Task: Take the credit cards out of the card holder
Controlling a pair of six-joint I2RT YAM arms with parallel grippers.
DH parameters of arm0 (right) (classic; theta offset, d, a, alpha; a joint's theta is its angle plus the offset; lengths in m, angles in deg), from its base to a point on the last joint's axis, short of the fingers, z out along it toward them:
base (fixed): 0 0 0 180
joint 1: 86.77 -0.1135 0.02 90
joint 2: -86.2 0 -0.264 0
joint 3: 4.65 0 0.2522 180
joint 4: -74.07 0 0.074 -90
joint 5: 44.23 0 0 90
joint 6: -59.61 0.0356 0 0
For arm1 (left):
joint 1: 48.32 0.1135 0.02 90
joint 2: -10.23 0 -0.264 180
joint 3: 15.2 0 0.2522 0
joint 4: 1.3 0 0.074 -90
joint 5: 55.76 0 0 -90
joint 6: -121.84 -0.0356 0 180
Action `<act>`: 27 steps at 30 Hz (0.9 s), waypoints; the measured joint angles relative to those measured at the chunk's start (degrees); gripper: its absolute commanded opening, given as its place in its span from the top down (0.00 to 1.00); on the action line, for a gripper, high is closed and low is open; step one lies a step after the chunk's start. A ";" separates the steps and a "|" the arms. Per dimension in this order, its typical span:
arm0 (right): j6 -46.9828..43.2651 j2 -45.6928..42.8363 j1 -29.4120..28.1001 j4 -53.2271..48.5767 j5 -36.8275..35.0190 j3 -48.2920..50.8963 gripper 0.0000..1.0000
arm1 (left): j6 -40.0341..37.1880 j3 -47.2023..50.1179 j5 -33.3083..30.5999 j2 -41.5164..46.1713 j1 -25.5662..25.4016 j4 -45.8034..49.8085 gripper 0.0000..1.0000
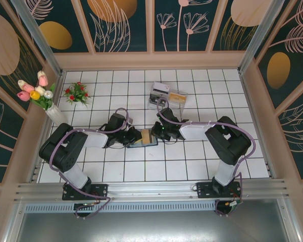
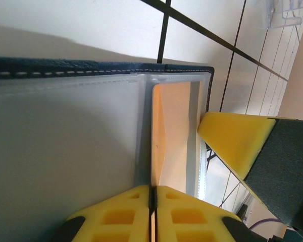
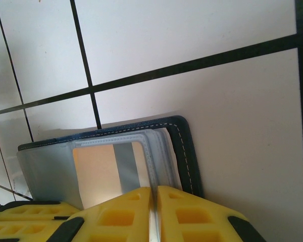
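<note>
The navy card holder (image 1: 150,141) lies open on the white tiles between my two grippers. A tan credit card (image 2: 174,126) sits partly in its clear inner sleeve. My left gripper (image 2: 152,187) is shut on the thin near edge of that card, reaching in from the holder's left side (image 1: 135,136). My right gripper (image 3: 154,189) is shut on the edge of a clear sleeve of the card holder (image 3: 184,146), at its right end (image 1: 157,132). Through the sleeve the credit card (image 3: 93,169) shows tan with a grey stripe. One yellow pad of the right gripper (image 2: 237,141) shows beside the holder.
A clear plastic tray (image 1: 166,94) with cards in it stands on the tiles behind the grippers. A vase of tulips (image 1: 49,107) and a small red-flowered plant (image 1: 78,94) stand at the back left. Patterned walls close in the tiled floor on three sides.
</note>
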 measured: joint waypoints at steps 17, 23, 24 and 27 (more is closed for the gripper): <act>-0.07 0.11 0.11 -0.07 -0.04 -0.13 0.86 | -4.33 0.09 -3.82 4.04 0.63 6.21 1.00; -1.66 -0.17 0.22 -1.11 0.24 -0.92 0.84 | -5.18 0.22 -4.85 4.98 0.63 7.56 1.00; -2.03 -0.42 0.33 -1.25 0.48 -0.94 0.84 | -5.18 0.22 -4.94 4.98 0.63 7.63 1.00; -3.17 -2.40 0.74 -2.19 1.36 -0.94 0.82 | -5.18 0.22 -4.96 4.98 0.63 7.67 1.00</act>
